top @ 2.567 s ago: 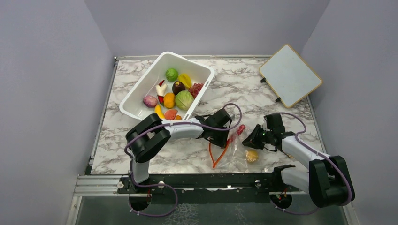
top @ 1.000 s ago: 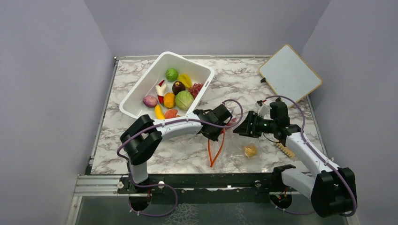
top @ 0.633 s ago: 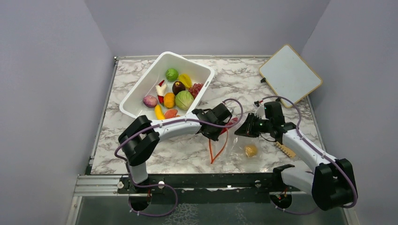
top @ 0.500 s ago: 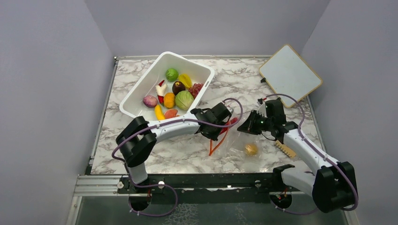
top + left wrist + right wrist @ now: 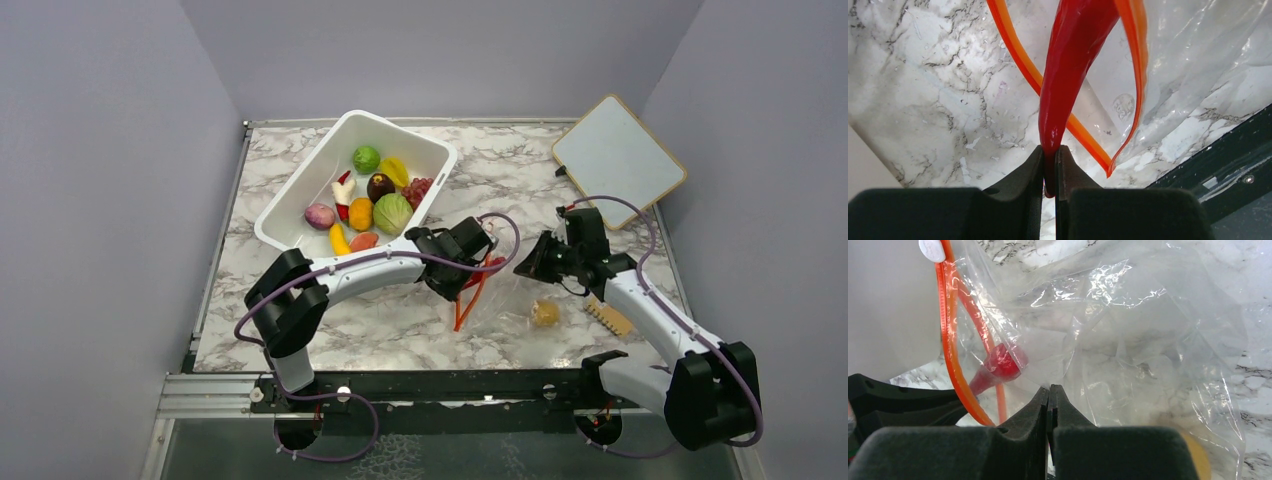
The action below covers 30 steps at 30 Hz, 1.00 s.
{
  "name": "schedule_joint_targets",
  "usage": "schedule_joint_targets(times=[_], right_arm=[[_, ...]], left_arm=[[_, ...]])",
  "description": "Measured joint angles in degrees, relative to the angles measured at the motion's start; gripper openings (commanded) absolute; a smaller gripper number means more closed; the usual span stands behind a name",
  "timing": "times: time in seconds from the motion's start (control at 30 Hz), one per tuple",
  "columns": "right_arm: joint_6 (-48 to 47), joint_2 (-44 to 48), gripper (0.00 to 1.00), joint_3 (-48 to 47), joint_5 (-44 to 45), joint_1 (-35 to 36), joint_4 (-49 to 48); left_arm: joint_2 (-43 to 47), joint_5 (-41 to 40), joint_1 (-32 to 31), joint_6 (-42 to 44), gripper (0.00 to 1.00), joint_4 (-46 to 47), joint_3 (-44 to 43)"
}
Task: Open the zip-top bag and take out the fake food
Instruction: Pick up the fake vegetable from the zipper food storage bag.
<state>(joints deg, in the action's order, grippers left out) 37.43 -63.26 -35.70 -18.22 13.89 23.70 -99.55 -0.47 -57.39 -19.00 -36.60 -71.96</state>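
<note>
- The zip-top bag [image 5: 512,298] is on the marble table [image 5: 380,330], between the two grippers and near the front edge. Its orange zip strip [image 5: 463,310] stands apart in a loop.
- A round yellow-orange toy fruit [image 5: 545,313] sits inside the bag, on the right side.
- The left gripper [image 5: 1049,152] is closed narrow on the pointed end of a red toy piece [image 5: 1068,65], between the two sides of the strip. Whether film lies in between, I cannot tell.
- The right gripper [image 5: 1049,395] is fully closed, pinching the bag's clear film.
- Behind the left arm is a white tub [image 5: 300,185] with more toy food.
- A white board [image 5: 618,160] is at the back right.
</note>
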Motion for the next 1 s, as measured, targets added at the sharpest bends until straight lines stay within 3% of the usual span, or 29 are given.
schedule_joint_targets(times=[0.53,1.0], right_arm=[[-0.07,1.44,0.01,1.46,4.04,0.0,2.73],[2.64,4.17,0.01,3.76,6.71,0.0,3.26]], left_arm=[[-0.09,-2.86,0.0,6.16,0.0,-11.78,-7.23],[2.45,-9.77,1.11,6.45,0.0,-15.02,-8.13]])
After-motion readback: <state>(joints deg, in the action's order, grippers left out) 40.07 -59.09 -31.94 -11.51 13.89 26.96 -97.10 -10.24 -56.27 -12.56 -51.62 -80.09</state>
